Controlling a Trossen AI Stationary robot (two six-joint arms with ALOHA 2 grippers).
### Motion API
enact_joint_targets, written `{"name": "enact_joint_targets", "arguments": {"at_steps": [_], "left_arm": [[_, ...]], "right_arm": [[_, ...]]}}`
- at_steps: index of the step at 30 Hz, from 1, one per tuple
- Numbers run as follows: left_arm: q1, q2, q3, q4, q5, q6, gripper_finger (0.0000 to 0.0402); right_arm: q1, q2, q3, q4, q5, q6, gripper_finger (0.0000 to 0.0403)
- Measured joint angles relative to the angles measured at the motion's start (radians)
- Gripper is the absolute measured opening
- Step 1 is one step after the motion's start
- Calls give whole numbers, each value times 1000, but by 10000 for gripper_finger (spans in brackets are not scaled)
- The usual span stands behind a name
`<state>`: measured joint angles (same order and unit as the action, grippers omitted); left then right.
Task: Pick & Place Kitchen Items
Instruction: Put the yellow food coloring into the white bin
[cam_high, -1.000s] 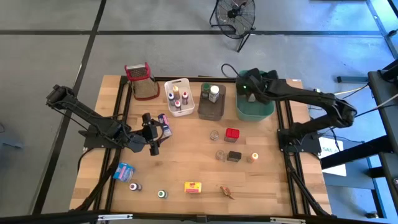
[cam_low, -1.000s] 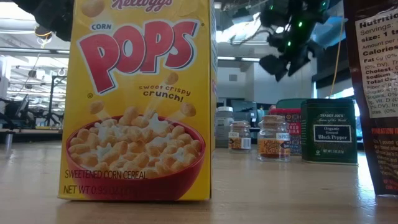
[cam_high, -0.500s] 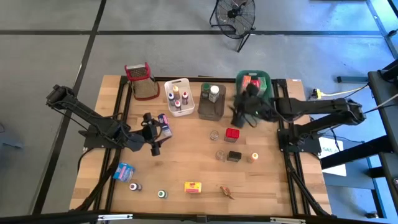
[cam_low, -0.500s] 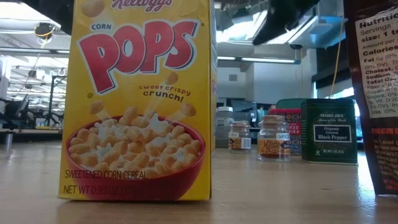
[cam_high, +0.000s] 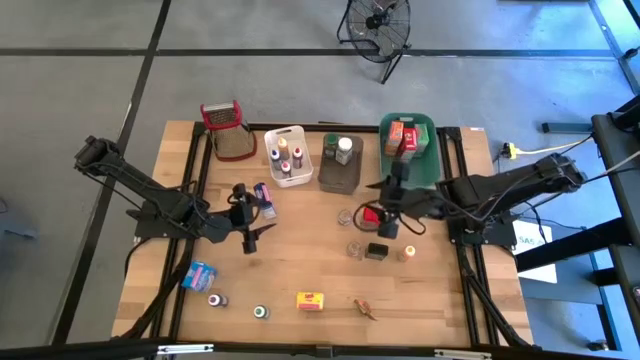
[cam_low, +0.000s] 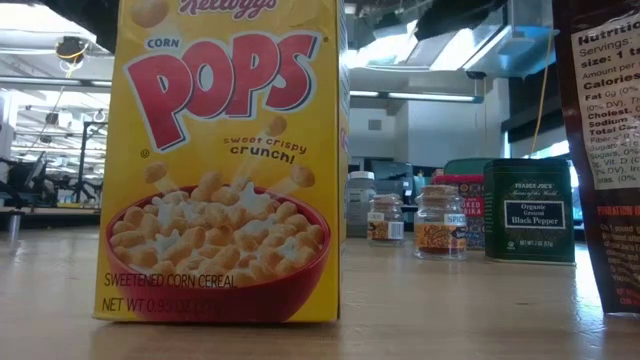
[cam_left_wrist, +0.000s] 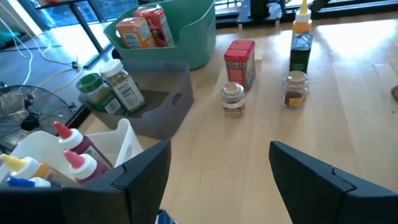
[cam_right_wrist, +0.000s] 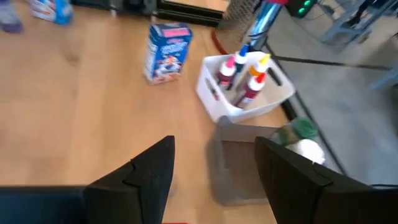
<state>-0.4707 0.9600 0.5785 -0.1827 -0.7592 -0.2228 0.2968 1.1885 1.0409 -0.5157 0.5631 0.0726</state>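
Right end effector (cam_high: 388, 222), fingers spread & empty, passes high above the red tin (cam_high: 373, 215), which sits near the green tub (cam_high: 432, 172) on the desk (cam_high: 300, 250). Should centre over it, then descend straight before closing.

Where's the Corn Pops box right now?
In the high view, the Corn Pops box lies near the table's front edge, between a green-capped bottle and a small brown item.

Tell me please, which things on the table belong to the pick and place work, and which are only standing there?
For the job:
- red tin
- black pepper tin
- yellow cereal box
- blue box
- small spice jars
- green tub

Just there:
- grater
- white tub
- grey tub
- fan
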Motion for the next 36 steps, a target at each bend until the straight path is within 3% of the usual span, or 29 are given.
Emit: {"name": "enact_joint_targets", "arguments": {"at_steps": [8,20,26,32,36], "left_arm": [[0,0,0,47,80,-3,267],[17,-1,0,122,106,50,267],[51,-1,0,131,107,54,267],[75,-1,0,116,181,54,267],[75,0,0,115,224,55,267]], "right_arm": [[131,-3,0,-74,-7,172,222],[478,-18,0,-496,35,798,222],[670,-22,0,-732,35,1224,222],[805,-17,-23,-751,42,1358,222],[881,-17,-131,-681,99,1482,222]]}}
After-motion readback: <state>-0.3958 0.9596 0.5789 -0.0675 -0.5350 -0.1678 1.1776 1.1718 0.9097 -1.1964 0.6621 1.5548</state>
